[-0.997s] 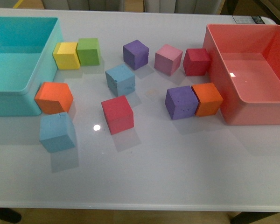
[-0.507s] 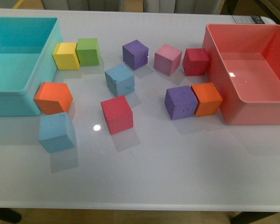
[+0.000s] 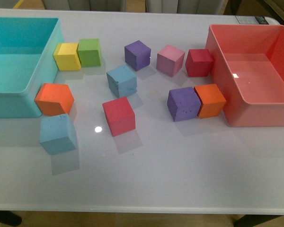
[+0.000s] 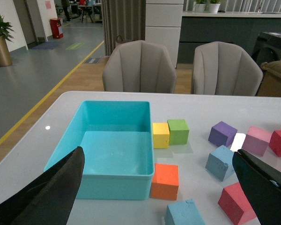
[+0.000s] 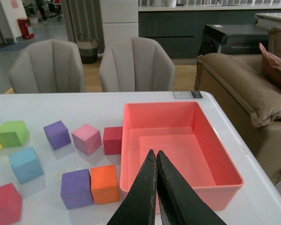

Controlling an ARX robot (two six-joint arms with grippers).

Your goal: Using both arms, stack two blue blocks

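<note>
- Left hand (image 4: 159, 157): fingers spread wide, nothing between them; not visible in the front view.
- Right hand (image 5: 156, 153): fingers pressed together on nothing; it would have to part them before any grasp.
- Nearer blue block (image 3: 58, 134): on the table (image 3: 180, 175), left side, just in front of an orange cube (image 3: 54, 98) that crowds its far face; its side faces are free.
- Speckled blue block (image 3: 122, 81): farther in, mid-table, apart from its neighbours.
- Both blocks look like matte foam, so probably light, soft and non-slip; grasp opposite side faces, squeezing gently.
</note>
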